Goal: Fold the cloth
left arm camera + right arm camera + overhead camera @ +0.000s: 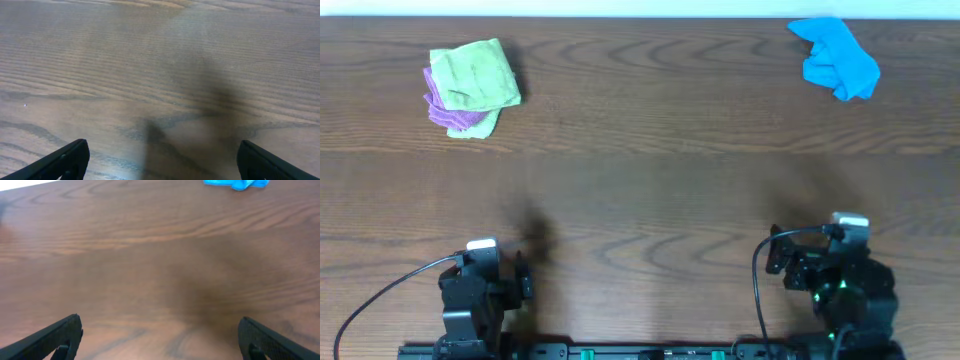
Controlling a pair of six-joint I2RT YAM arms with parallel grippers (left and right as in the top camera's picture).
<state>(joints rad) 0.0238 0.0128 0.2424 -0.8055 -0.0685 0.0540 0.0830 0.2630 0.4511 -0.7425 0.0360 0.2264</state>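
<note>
No lime yellow-green towel shows in any view. My left gripper (524, 276) rests near the table's front edge at the left. In the left wrist view (162, 161) its fingers are spread wide over bare wood with nothing between them. My right gripper (778, 256) moves near the front edge at the right. In the right wrist view (160, 336) it is also wide open and empty over bare wood.
A paler green folded cloth (472, 74) lies on a purple cloth (455, 114) at the far left of the wooden table (650, 190). A bright blue crumpled cloth (838, 58) lies at the far right and shows in the right wrist view (235, 183).
</note>
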